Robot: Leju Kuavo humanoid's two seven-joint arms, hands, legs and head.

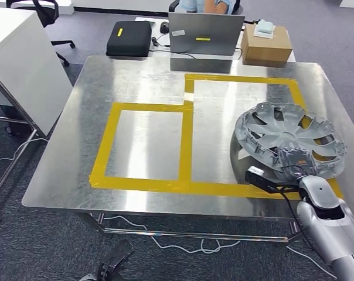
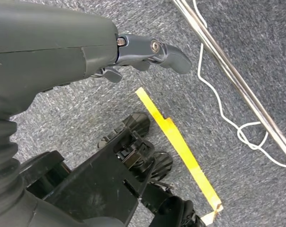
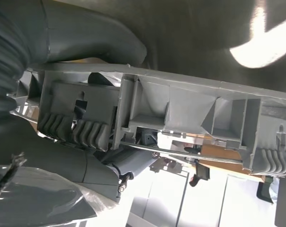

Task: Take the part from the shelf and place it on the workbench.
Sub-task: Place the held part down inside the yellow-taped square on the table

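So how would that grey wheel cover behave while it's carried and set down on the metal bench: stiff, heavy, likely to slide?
The wheel cover looks like thin moulded plastic with open spokes, so probably light and slightly flexible. The right robot hand grips only its rim, so it may sag or tilt. On the polished workbench it could slide if nudged.

Wheel covers: you have one (image 1: pixel 290 137), grey, held above the worktop (image 1: pixel 135 82).
Taped yellow rectangles: two on the worktop, one to the left (image 1: pixel 142 146), one to the right (image 1: pixel 241 132).
Laptops: one (image 1: pixel 206 34).
Cardboard boxes: one (image 1: pixel 266 47).
Black cases: one (image 1: pixel 129 38).
Office chairs: two (image 1: pixel 47 12).
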